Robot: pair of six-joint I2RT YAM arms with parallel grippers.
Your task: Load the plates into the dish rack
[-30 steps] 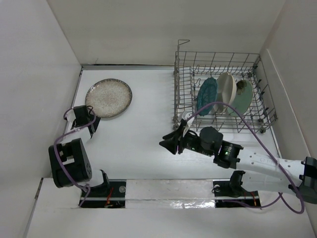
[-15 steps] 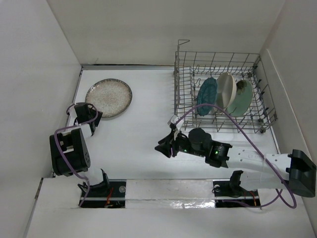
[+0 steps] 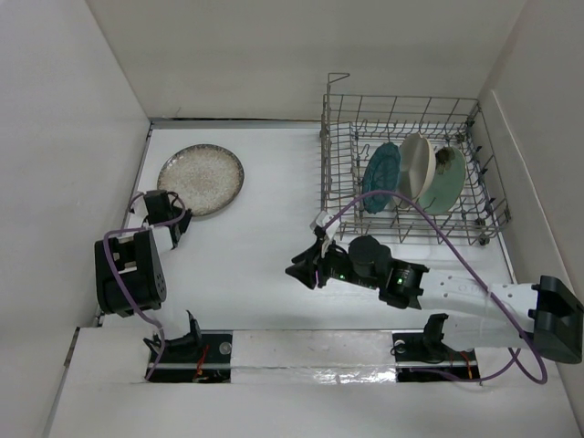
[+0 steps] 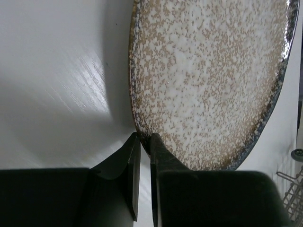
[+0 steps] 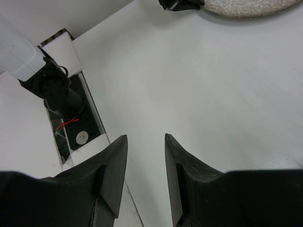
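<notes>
The speckled beige plate (image 3: 201, 180) with a brown rim lies flat at the table's back left. My left gripper (image 3: 170, 215) is at its near rim. In the left wrist view the jaws (image 4: 145, 138) are closed to a narrow gap with the rim of that plate (image 4: 208, 80) pinched between their tips. The dish rack (image 3: 401, 97) stands at the back right. In it the dark teal plate (image 3: 380, 175), the cream plate (image 3: 417, 167) and the mint green plate (image 3: 444, 182) stand on edge. My right gripper (image 3: 304, 267) is open and empty over mid-table (image 5: 146, 137).
White walls close in the table on the left, back and right. The rack's tall wire side (image 3: 326, 182) faces the table's middle. The right wrist view shows the speckled plate's edge (image 5: 251, 7) and the left arm's base mount (image 5: 57, 90).
My left gripper has moved up to the speckled plate's near rim and closed on it. My right arm came down a little.
</notes>
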